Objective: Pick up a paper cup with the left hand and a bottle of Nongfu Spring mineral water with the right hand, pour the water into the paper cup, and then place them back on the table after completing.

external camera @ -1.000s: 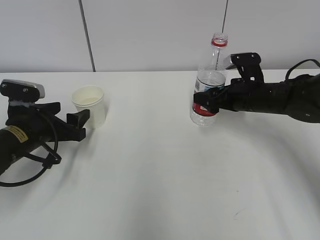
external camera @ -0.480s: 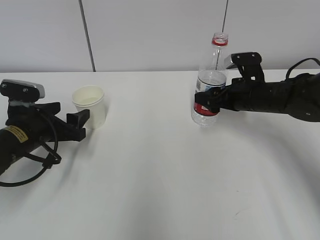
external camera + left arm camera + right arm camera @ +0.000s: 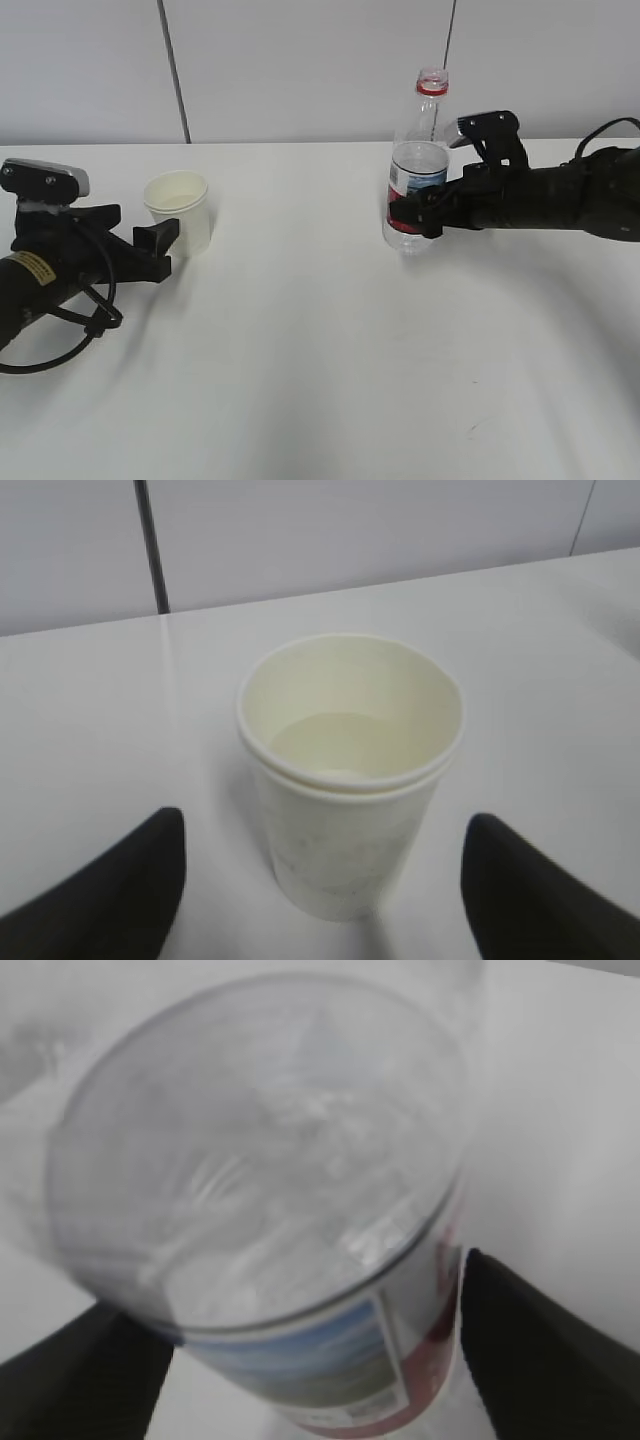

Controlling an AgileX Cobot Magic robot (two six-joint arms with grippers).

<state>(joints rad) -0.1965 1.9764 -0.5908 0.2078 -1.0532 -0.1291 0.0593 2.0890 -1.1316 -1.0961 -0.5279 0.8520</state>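
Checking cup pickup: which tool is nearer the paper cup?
Left. The left tool has its fingers open on either side of the paper cup, not touching. The right tool is far across the table, open around the bottle.

No text on the bottle label (image 3: 406,196) is legible

Wall (image 3: 300,70): pale grey panels, rising straight from the table's far edge, across the whole width of the exterior view.
Left seam (image 3: 173,70): dark, narrow line between panels, slightly slanted, running from the top of the view down to the tabletop's far edge. Also in the left wrist view (image 3: 150,545), behind and left of the cup.
Right seam (image 3: 451,35): thinner dark line, slanted, upper part visible; lower part hidden behind the bottle.
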